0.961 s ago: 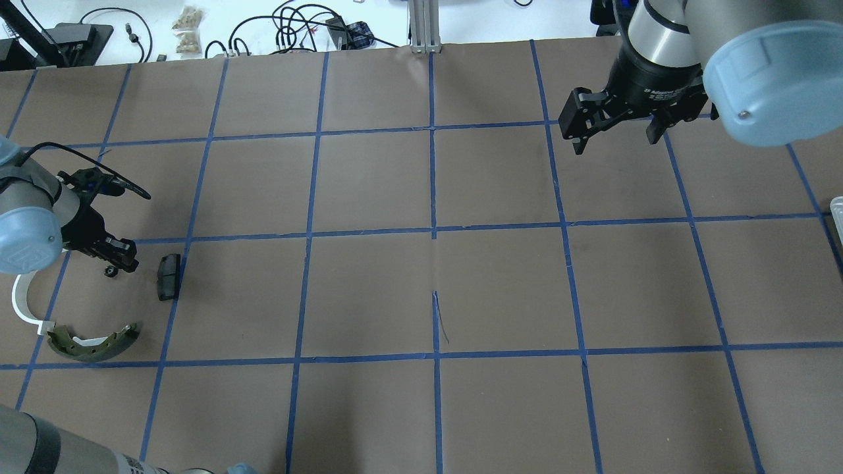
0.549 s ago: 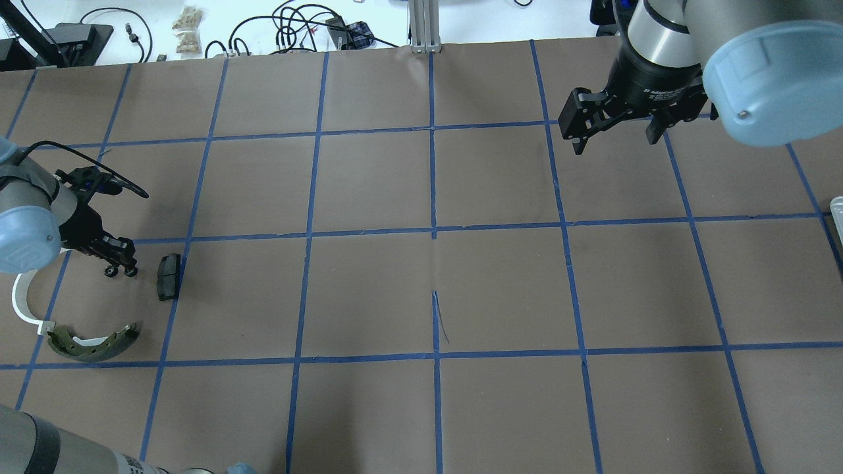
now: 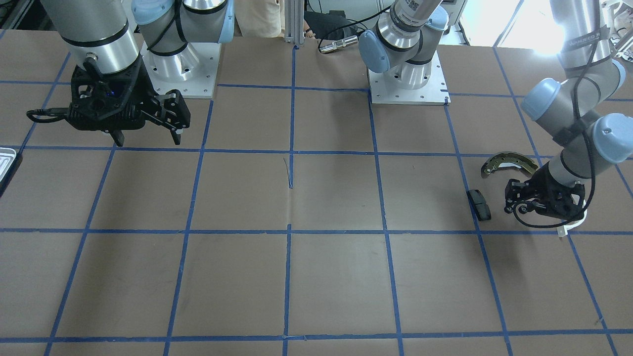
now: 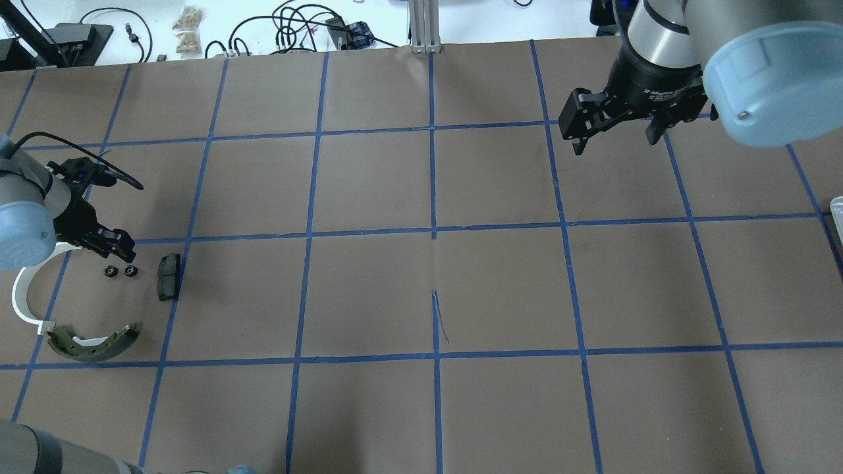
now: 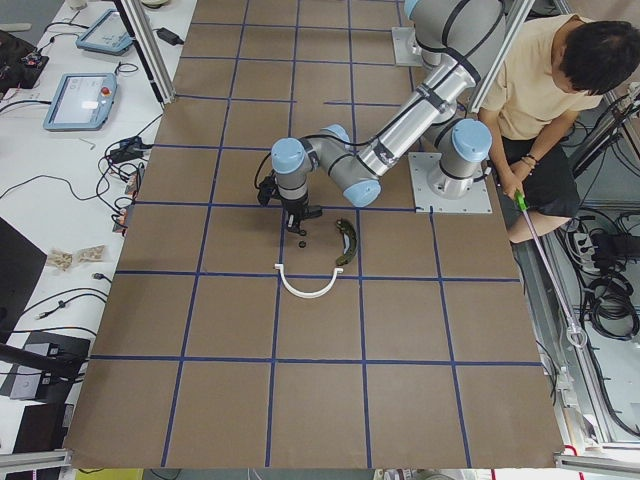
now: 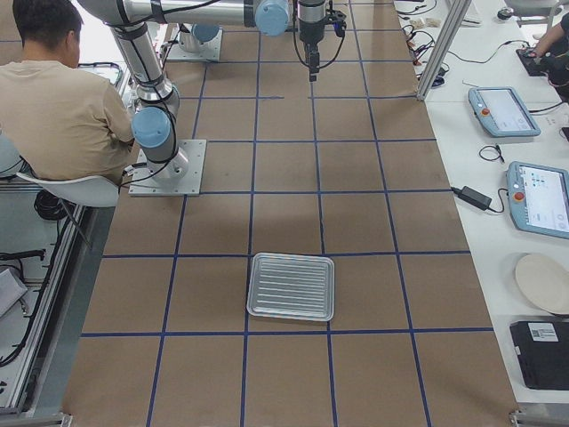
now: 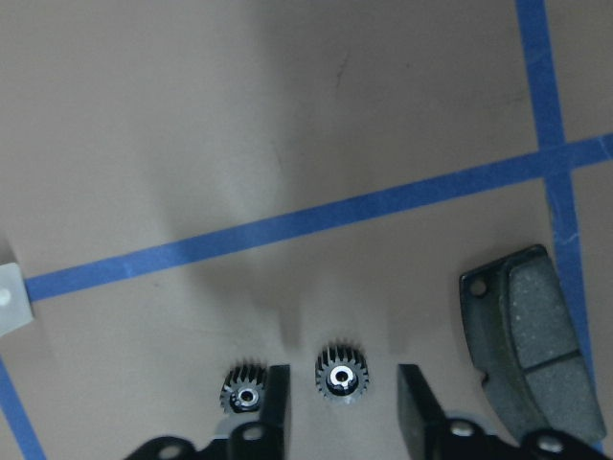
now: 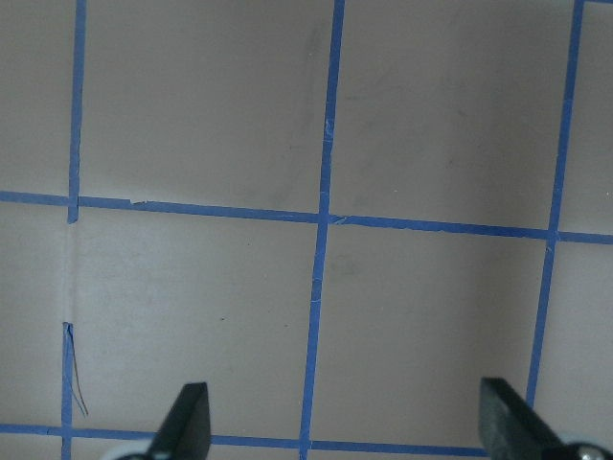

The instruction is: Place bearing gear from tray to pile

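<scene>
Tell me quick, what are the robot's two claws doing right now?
Left gripper: open, holding nothing; two small gears lie loose below it.
Right gripper: open, holding nothing.

Robotics lab. Bench (image 4: 369,296) covered in brown paper, marked into squares by blue tape grid (image 4: 433,230). Left arm (image 3: 578,94) and right arm (image 3: 94,29), industrial type, bolted to steel base plates (image 3: 435,94). Aluminium frame post (image 4: 425,26) at bench edge. White side table (image 6: 484,258) carrying touch-screen control pendants (image 6: 502,111), loose cables (image 4: 290,20), power adapter (image 6: 471,197). Person (image 6: 53,98) seated beside robot base.
</scene>
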Robot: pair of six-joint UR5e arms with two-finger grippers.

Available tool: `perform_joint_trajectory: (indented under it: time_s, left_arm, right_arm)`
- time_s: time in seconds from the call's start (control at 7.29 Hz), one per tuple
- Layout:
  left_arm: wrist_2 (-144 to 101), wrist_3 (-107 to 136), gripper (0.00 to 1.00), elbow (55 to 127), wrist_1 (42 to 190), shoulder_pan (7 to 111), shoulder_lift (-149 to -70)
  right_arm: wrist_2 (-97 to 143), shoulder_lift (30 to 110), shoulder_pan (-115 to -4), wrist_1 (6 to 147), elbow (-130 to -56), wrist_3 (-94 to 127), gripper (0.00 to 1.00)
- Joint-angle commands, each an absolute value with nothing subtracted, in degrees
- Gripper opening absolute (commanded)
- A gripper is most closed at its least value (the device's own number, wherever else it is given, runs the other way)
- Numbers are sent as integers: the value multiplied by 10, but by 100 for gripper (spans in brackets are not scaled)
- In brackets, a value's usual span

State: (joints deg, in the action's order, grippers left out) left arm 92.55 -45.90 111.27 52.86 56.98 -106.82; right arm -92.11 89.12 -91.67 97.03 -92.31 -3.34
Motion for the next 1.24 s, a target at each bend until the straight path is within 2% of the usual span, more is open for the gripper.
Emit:
perform_joint_trajectory:
  time_s: [0.0, 0.41, 0.55, 0.69, 1.1]
  left_arm:
    - [897, -381, 91, 1068, 617, 654, -1019]
    - [900, -82, 93, 837, 952, 826, -979]
    - [907, 9, 100, 806, 965, 893, -970]
    - [936, 33, 100, 810, 959, 939, -954]
    - [931, 15, 100, 837, 956, 936, -909]
  right_arm:
    - [-921, 891, -917, 970, -924, -33, 100]
    - [-921, 891, -917, 970, -925, -34, 100]
    - [-921, 891, -917, 971, -925, -33, 100]
    - [-921, 891, -917, 971, -925, -34, 100]
    - [-921, 890, -917, 971, -925, -34, 100]
